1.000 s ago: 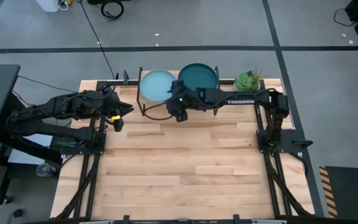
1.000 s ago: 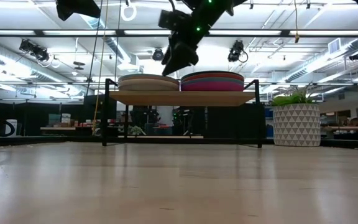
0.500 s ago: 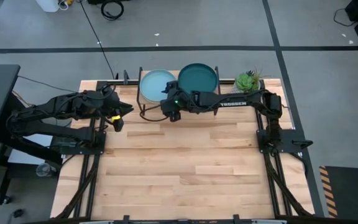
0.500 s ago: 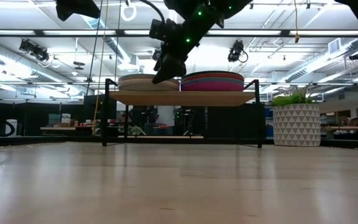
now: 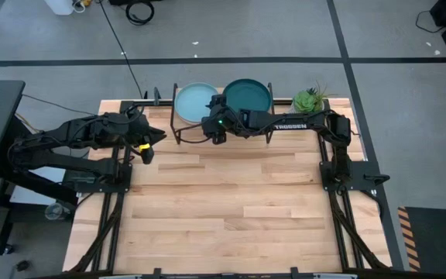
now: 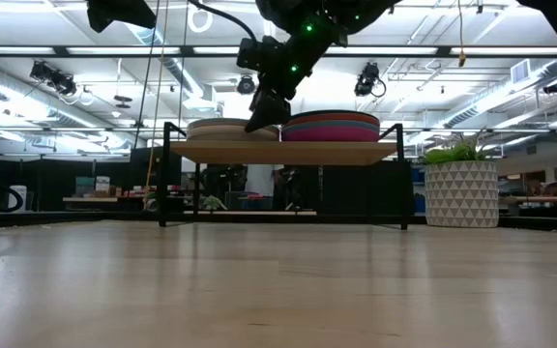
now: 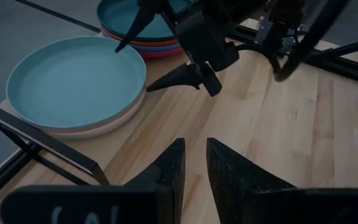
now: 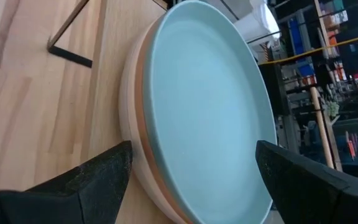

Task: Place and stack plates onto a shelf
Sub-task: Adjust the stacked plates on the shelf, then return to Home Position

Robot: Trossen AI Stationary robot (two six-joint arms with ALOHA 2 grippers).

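Observation:
The shelf (image 6: 278, 152) stands at the table's far edge with two stacks of plates resting on it. The left stack is topped by a pale blue plate (image 5: 193, 105) (image 8: 210, 106), with tan and cream plates (image 8: 138, 124) under it. The right stack (image 6: 332, 126) is topped by a dark teal plate (image 5: 246, 96). My right gripper (image 5: 209, 131) (image 8: 193, 146) is open, with its fingers on either side of the pale blue stack's near-right rim. My left gripper (image 5: 147, 147) (image 7: 194, 142) waits narrowly open near the shelf's left end, above the table. My right gripper comes slanting down from the table's right, one finger (image 7: 132, 31) above the pale blue plate's rim (image 7: 126, 56) and one (image 7: 173, 78) beside the stack's lower edge. Whether either finger touches the stack, I cannot tell.
A potted plant (image 5: 310, 101) (image 6: 460, 193) stands at the shelf's right end. The slatted wooden tabletop (image 5: 223, 209) stretches bare toward the near edge. Black arm frames run along the table's left and right sides.
My right gripper has moved toward the table's left, away from the teal stack. It has stayed at about the level of the pale blue stack's rim. The plates have not moved.

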